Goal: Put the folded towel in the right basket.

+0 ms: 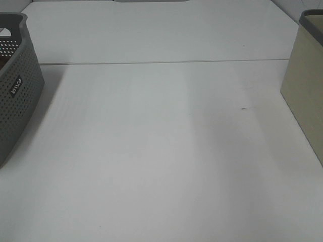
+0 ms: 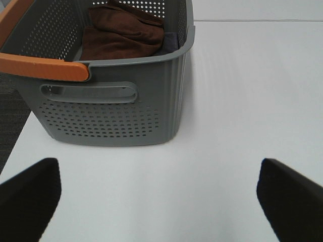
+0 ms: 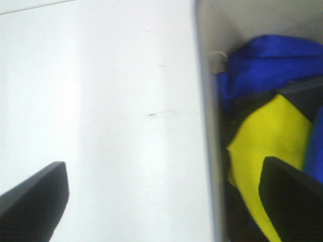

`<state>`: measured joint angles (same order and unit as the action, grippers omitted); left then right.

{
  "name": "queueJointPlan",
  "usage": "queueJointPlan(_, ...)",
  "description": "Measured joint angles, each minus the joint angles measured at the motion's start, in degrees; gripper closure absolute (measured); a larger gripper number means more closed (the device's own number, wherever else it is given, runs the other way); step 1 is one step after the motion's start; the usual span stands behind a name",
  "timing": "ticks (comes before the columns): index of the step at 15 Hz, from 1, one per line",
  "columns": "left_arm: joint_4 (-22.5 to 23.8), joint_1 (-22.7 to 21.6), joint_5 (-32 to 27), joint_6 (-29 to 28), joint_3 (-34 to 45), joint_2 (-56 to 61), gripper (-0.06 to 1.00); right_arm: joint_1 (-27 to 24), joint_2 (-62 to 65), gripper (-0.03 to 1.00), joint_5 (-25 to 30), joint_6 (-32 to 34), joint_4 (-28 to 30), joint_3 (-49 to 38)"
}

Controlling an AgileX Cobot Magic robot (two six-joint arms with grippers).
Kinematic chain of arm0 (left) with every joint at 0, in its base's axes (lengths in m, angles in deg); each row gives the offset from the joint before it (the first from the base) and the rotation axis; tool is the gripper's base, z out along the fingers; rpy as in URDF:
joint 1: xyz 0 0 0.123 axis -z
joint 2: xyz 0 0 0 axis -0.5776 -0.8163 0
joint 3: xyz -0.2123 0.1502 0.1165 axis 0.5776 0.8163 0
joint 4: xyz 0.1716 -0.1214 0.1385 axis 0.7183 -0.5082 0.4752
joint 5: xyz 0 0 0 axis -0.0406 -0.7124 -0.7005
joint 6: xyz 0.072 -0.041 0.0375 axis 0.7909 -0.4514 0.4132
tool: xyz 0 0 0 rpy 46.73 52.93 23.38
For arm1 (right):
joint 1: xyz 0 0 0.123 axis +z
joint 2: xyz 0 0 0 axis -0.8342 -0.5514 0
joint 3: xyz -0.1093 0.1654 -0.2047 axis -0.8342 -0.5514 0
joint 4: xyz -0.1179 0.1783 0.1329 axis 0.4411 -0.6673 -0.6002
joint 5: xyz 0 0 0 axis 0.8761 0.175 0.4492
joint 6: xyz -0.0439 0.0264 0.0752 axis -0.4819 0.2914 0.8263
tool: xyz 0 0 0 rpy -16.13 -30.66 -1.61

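Observation:
A brown folded towel [image 2: 121, 33] lies inside the grey perforated left basket [image 2: 111, 116], which also stands at the left edge of the exterior high view [image 1: 17, 96]. My left gripper [image 2: 159, 201] is open and empty over the table, a little short of that basket. The beige right basket [image 1: 305, 85] stands at the right edge. In the right wrist view its wall [image 3: 202, 126] shows, with blue cloth [image 3: 272, 65] and yellow cloth [image 3: 267, 146] inside. My right gripper [image 3: 161, 201] is open and empty, straddling that basket's wall. Neither gripper shows in the exterior high view.
The left basket has an orange handle [image 2: 40, 65]. The white table [image 1: 161, 151] has a seam [image 1: 161, 62] across its far part and a small dark mark [image 1: 244, 108] near the right basket. Its left edge [image 2: 12, 146] runs beside the left basket.

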<state>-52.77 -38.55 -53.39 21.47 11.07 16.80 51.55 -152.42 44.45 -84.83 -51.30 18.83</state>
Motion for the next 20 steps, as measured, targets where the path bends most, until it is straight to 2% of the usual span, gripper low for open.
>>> queueJointPlan(3, 0.0, 0.0, 0.0, 0.0, 0.0, 0.0, -0.03, 6.93, 0.0, 0.0, 0.0, 0.46, -0.11, 0.11)
queueJointPlan(6, 0.0, 0.0, 0.0, 0.0, 0.0, 0.0, -0.03, 7.85, 1.2, 0.0, 0.06, 5.1, 3.27, -0.17)
queueJointPlan(7, 0.0, 0.0, 0.0, 0.0, 0.0, 0.0, -0.03, 7.85, 6.82, 0.0, -0.17, 8.37, 10.08, -4.18)
queueJointPlan(9, 0.0, 0.0, 0.0, 0.0, 0.0, 0.0, -0.03, 7.85, 16.9, 0.0, -0.46, 9.68, 13.69, -13.01)
queueJointPlan(13, 0.0, 0.0, 0.0, 0.0, 0.0, 0.0, -0.03, 7.85, 38.5, 0.0, -5.27, 9.51, 13.64, -31.63)
queueJointPlan(16, 0.0, 0.0, 0.0, 0.0, 0.0, 0.0, -0.03, 7.85, 58.16, 0.0, -5.04, 9.28, 13.64, -45.26)
queueJointPlan(20, 0.0, 0.0, 0.0, 0.0, 0.0, 0.0, -0.03, 7.85, 78.32, 0.0, -5.27, 8.48, 13.58, -59.47)
